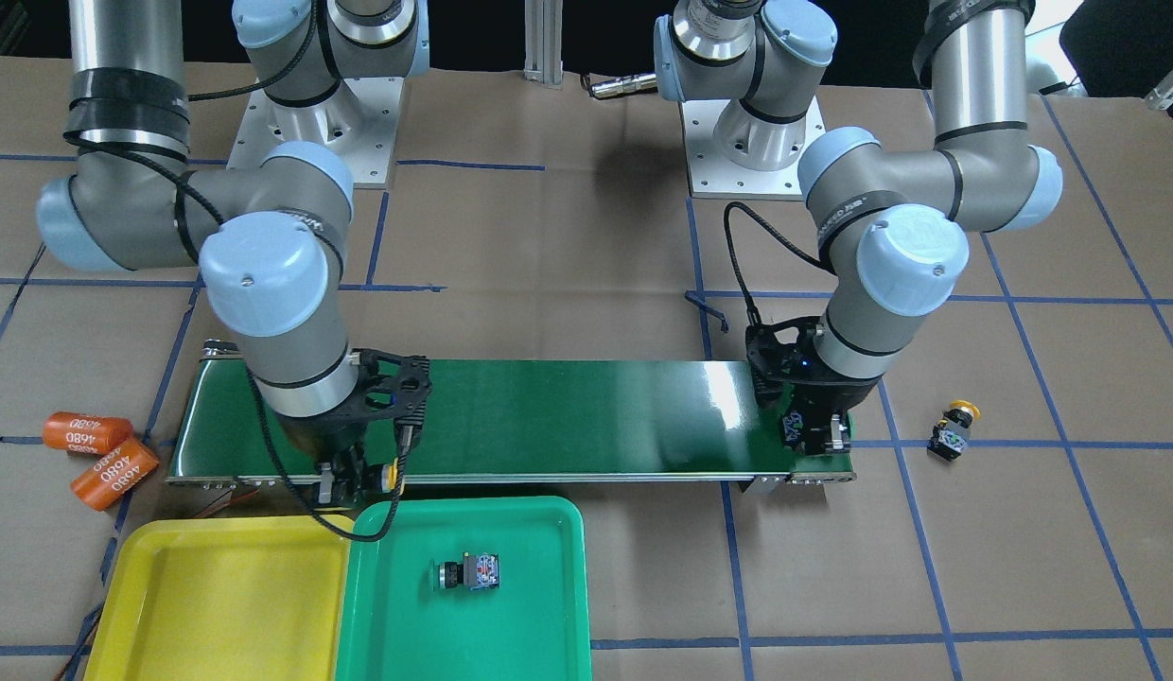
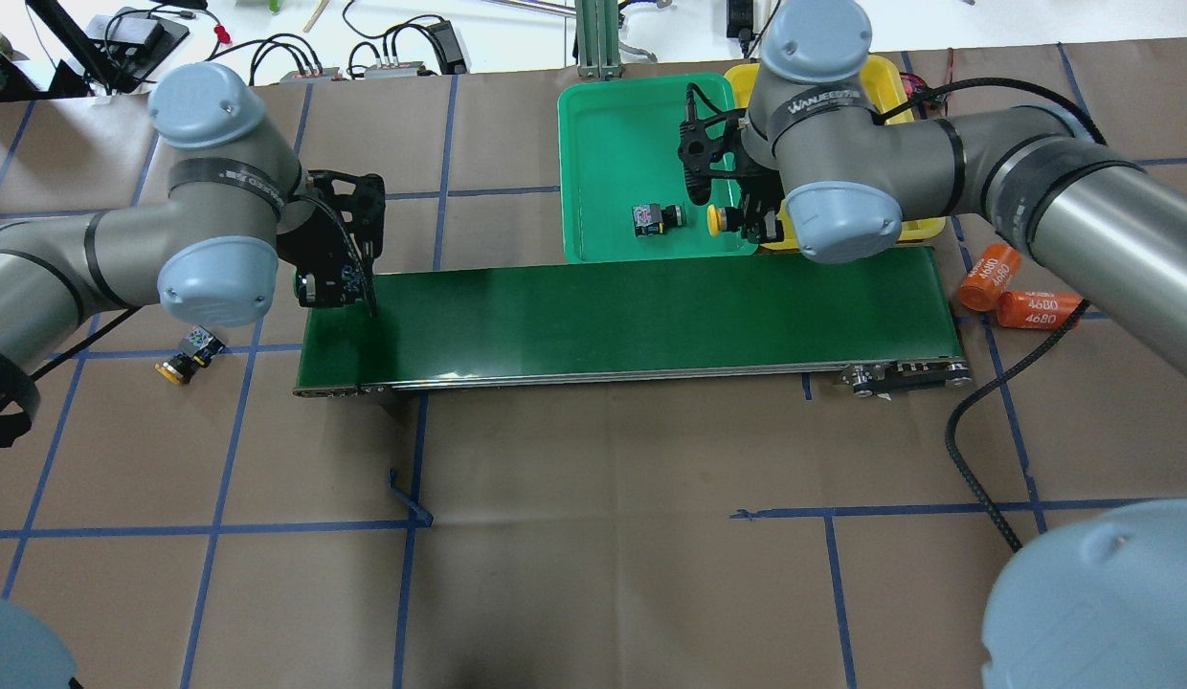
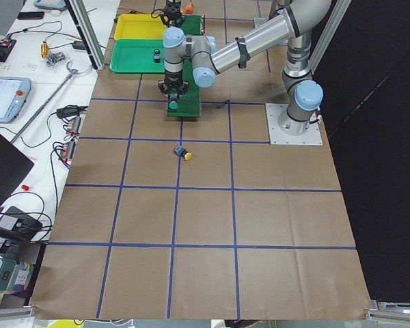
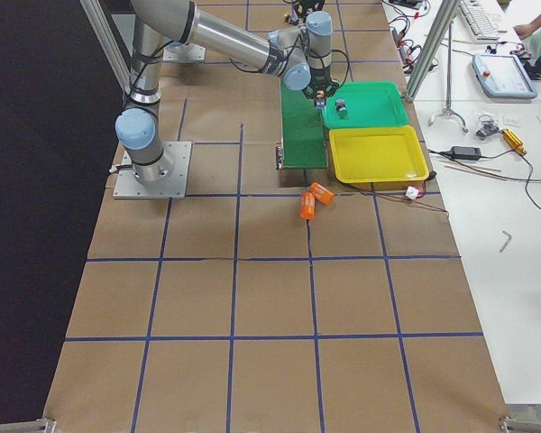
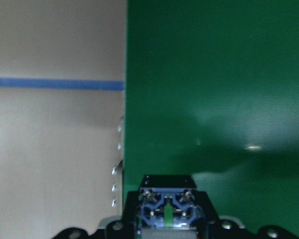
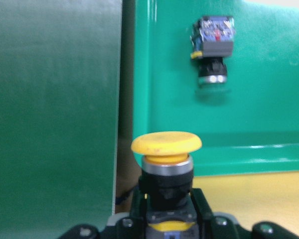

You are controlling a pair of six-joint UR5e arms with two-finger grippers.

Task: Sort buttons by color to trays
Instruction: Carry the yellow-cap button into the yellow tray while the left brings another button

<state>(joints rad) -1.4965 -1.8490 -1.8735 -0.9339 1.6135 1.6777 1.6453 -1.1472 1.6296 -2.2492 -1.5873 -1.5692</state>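
Fingers of the right gripper (image 6: pixel 167 209) are drawn in narrow on the black body of a yellow-capped button (image 6: pixel 166 144). The mushroom cap leads, away from the wrist, so the grip on the blocky part probably leaves the cap free. This button hangs over the belt's edge, just where the rims of the green tray (image 1: pixel 534 629) and the yellow tray (image 1: pixel 218 605) meet. It is not yet over yellow plastic. By my reading the next move is a short carry sideways over the yellow tray, then a release, taking care not to drop the button on the shared rim.

The left gripper (image 5: pixel 167 214) is likewise pinched on a button body (image 5: pixel 167 196), seen from its terminal end, so its cap colour cannot be told from the wrist view. It hangs low over the far end of the dark-green conveyor belt (image 1: pixel 568 416), probably to set the piece down there so the belt can carry it toward the trays.

One button (image 1: pixel 468 572) lies on its side in the green tray. Another yellow-capped button (image 1: pixel 955 427) lies on the brown paper beside the belt's end, near the left arm and waiting to be picked up. Two orange cylinders marked 4680 (image 1: pixel 99 454) lie off the belt's other end, apart from the sorting.
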